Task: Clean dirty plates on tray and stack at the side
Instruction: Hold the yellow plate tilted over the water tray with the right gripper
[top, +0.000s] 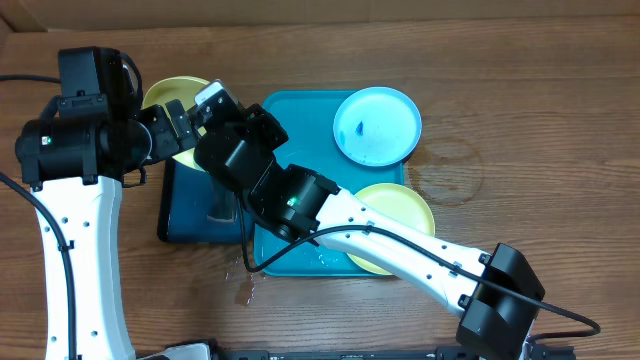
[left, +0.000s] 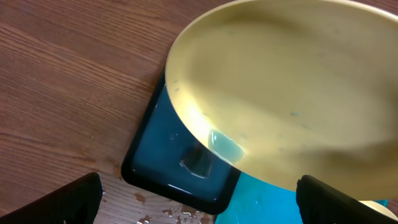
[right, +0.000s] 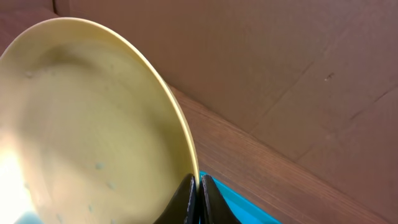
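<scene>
Rim of the round yellow-green plastic plate (right: 93, 137) sits pinched in my right fingers (right: 189, 200), tilted over the dark blue rectangular tray (left: 149, 144), probably to drip; my left fingers (left: 65, 200) gape empty.

Overhead, right arm (top: 340, 210) hides prob. half the yellow-green plate (top: 165, 93) & dark blue tray (top: 185, 215); wrist cams crop its rim.

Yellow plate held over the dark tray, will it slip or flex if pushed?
The plate is probably stiff: round shape unbent though the right end effector pinches only its rim. Possibly slippery: droplets dot it.
</scene>
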